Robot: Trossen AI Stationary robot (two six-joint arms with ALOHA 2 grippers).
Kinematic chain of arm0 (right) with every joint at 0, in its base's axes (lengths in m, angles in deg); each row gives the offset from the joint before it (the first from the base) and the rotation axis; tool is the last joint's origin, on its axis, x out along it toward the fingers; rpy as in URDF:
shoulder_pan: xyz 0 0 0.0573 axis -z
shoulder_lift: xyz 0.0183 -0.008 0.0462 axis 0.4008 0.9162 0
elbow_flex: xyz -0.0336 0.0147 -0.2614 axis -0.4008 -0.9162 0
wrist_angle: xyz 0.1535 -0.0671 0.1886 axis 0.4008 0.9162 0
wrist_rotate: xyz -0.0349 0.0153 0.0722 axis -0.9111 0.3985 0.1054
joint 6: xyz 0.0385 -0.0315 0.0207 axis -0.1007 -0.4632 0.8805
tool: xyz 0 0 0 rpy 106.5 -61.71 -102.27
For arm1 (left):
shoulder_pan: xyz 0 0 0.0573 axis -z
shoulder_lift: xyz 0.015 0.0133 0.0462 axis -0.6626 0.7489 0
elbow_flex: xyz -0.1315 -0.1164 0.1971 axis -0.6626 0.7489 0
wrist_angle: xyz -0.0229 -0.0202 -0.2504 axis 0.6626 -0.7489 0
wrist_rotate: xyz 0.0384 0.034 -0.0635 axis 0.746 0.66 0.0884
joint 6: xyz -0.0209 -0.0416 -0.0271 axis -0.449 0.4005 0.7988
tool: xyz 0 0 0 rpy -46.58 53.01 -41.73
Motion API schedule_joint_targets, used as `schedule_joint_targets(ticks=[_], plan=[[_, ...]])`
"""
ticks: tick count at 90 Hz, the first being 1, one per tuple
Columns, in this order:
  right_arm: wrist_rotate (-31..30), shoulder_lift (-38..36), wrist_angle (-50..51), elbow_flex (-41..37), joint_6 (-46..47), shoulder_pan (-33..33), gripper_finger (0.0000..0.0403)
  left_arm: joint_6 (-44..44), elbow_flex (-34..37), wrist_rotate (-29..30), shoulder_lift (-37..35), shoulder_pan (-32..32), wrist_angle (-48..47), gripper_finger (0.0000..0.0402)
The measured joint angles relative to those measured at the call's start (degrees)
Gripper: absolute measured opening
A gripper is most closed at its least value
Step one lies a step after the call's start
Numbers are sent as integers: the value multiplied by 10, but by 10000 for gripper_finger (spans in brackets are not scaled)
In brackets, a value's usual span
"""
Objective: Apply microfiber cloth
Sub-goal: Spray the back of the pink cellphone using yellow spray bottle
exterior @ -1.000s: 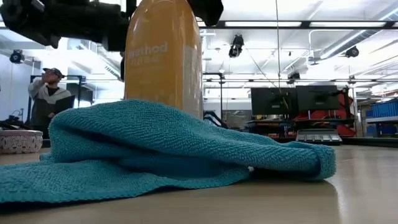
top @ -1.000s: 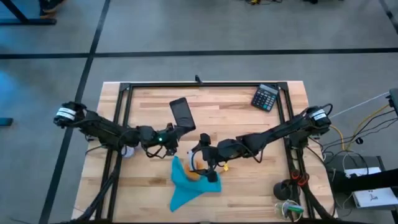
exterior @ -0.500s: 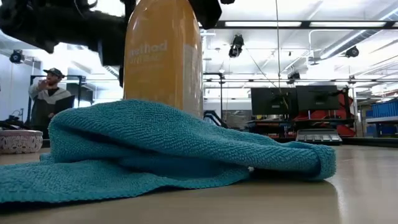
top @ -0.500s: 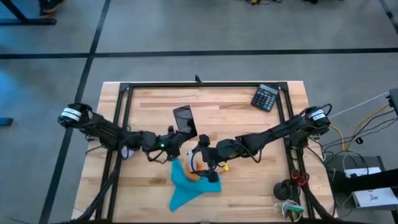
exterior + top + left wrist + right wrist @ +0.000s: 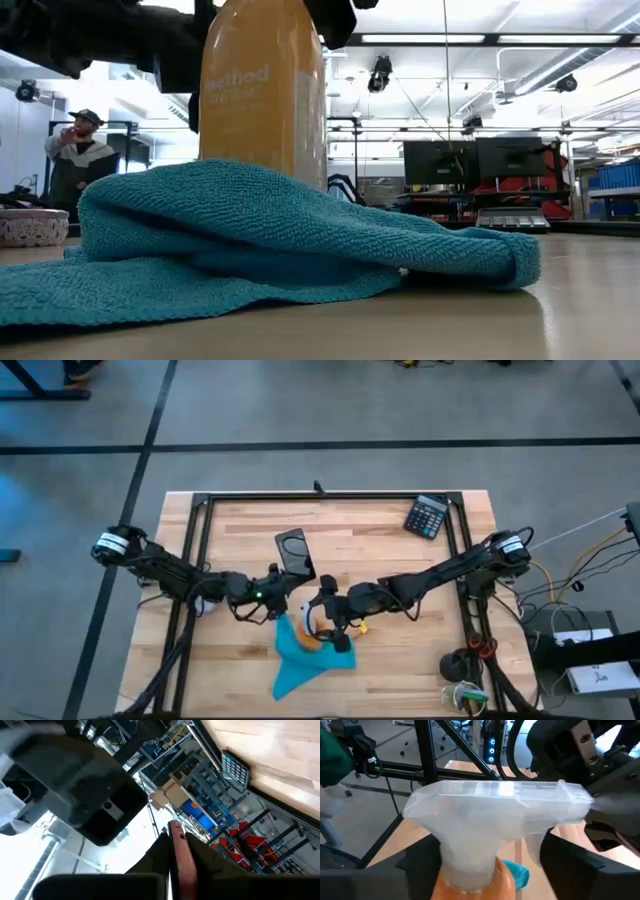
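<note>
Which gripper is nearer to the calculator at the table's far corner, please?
Right. The right gripper sits mid-table at the spray bottle; the left gripper, holding the phone, lies farther from the calculator.

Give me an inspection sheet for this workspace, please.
Surface: wooden table in a black frame.
Job's things: cloth bunched at the front, by the spray bottle.
Clutter: calculator, small bowl.
Grippers: left gripper holds the phone; right gripper clamps the bottle.
Cables: loose wires off the right edge.
Surroundings: person standing behind, monitors.
</note>
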Motion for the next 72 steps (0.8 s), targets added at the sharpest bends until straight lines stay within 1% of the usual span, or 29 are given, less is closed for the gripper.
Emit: schedule_joint_targets(ticks=[10,14,31,37,50,58,64,72], plan=[[2,0,2,0,1,0,174,1,0,8,-6,0,0,17],[2,0,3,0,0,1,151,1,0,12,-8,0,0,17],[-4,0,4,0,-10,3,148,14,0,14,-12,0,0,17],[-5,0,4,0,-9,5,174,33,0,14,-12,0,-1,17],[-2,0,4,0,2,8,272,95,3,14,-12,0,-3,17],[0,0,3,0,6,8,319,142,9,14,-12,0,-3,17],[0,0,3,-1,6,8,340,181,18,14,-12,0,-3,17],[-15,0,2,-1,2,7,350,230,31,19,-12,1,-3,17]])
